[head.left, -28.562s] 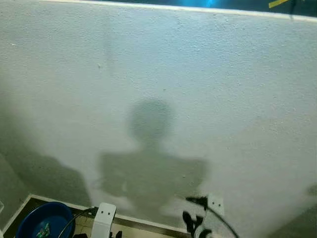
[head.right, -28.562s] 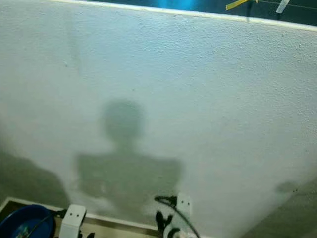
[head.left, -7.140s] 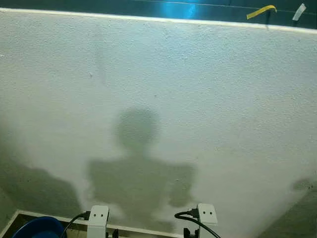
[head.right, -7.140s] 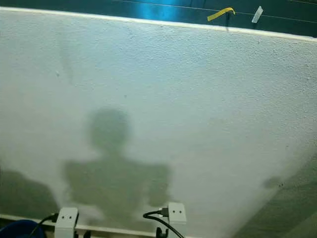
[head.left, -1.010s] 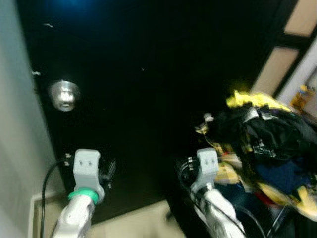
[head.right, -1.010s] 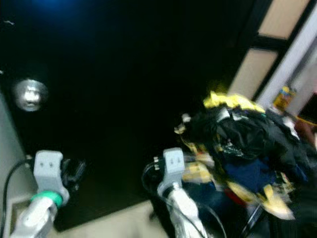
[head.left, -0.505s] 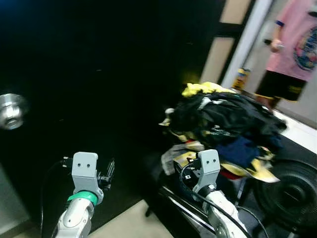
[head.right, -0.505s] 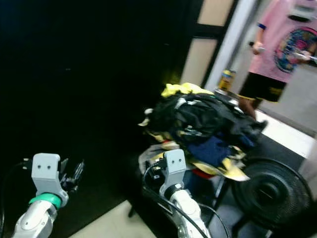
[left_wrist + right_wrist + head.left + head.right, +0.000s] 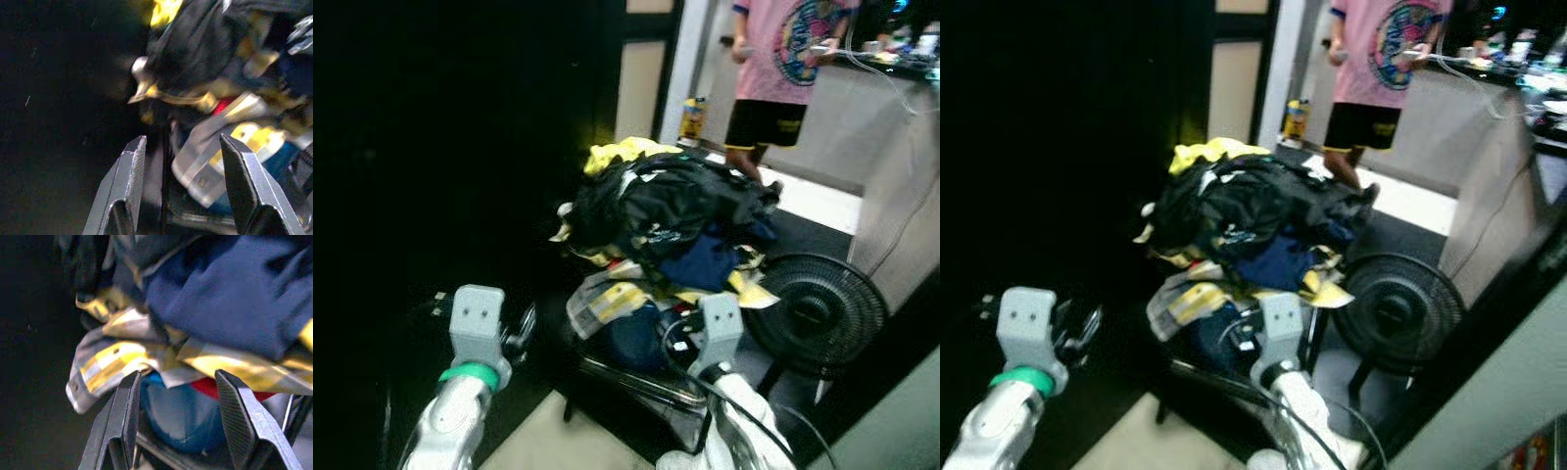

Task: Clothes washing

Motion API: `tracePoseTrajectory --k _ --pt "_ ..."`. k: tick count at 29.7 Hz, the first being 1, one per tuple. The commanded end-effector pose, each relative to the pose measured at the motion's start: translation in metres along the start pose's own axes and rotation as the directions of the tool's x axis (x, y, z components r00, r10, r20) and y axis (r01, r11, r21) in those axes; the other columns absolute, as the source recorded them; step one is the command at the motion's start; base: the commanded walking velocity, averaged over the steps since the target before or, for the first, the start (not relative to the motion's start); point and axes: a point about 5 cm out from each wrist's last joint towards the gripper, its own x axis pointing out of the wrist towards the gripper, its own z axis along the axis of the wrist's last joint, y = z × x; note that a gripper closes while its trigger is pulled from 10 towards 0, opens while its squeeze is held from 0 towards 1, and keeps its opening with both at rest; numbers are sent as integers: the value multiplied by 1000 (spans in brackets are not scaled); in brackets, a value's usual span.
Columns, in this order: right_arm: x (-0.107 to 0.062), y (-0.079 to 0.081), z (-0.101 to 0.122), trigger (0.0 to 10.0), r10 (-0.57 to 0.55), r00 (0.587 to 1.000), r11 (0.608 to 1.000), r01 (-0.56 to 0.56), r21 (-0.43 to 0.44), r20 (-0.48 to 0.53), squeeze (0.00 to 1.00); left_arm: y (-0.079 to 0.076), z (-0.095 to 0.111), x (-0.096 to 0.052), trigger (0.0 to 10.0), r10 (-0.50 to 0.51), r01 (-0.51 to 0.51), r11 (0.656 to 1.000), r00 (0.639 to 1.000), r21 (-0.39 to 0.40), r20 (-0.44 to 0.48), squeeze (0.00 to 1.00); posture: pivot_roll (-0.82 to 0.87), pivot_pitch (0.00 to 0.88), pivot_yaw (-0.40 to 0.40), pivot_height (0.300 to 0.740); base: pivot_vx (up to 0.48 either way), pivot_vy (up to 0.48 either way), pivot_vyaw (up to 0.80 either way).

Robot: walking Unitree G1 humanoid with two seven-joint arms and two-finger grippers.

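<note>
Before clothes pile (image 9: pixel 666 225): left hand (image 9: pixel 183 188), right hand (image 9: pixel 178 418) spread, empty.

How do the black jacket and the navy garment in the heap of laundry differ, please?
The black jacket crowns the heap, while the navy garment lies under it, toward the fan. The jacket looks shiny and bears pale markings; the navy garment looks matte and plain, as the right wrist view shows. More of the jacket shows than of the navy garment. Both are crumpled and lie in the same heap ahead of both grippers.
</note>
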Motion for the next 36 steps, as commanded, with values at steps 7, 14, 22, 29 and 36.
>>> tracePoseTrajectory --k 7,14,22,29,36 --pt "9 -1 28 10000 -40 996 981 23 194 84 0 9 2 3 10000 36 -37 996 999 -75 -18 0 38 3 27 740 0 0 -457" --pt "29 17 77 10000 123 974 981 -148 125 189 0 14 27 9 10000 76 -65 990 993 -128 85 0 24 11 -5 740 0 0 0" --pt "34 25 89 10000 187 963 975 -205 81 192 0 7 39 9 10000 69 -55 992 990 -113 123 0 29 13 -48 740 0 0 0" --pt "34 28 79 10000 212 968 974 -220 47 135 0 7 35 6 10000 69 -59 993 992 -103 102 0 29 16 -45 740 0 0 0" --pt "27 25 70 10000 196 973 977 -204 54 122 0 2 31 6 10000 56 -47 993 995 -104 87 0 16 21 -34 740 0 0 -457"
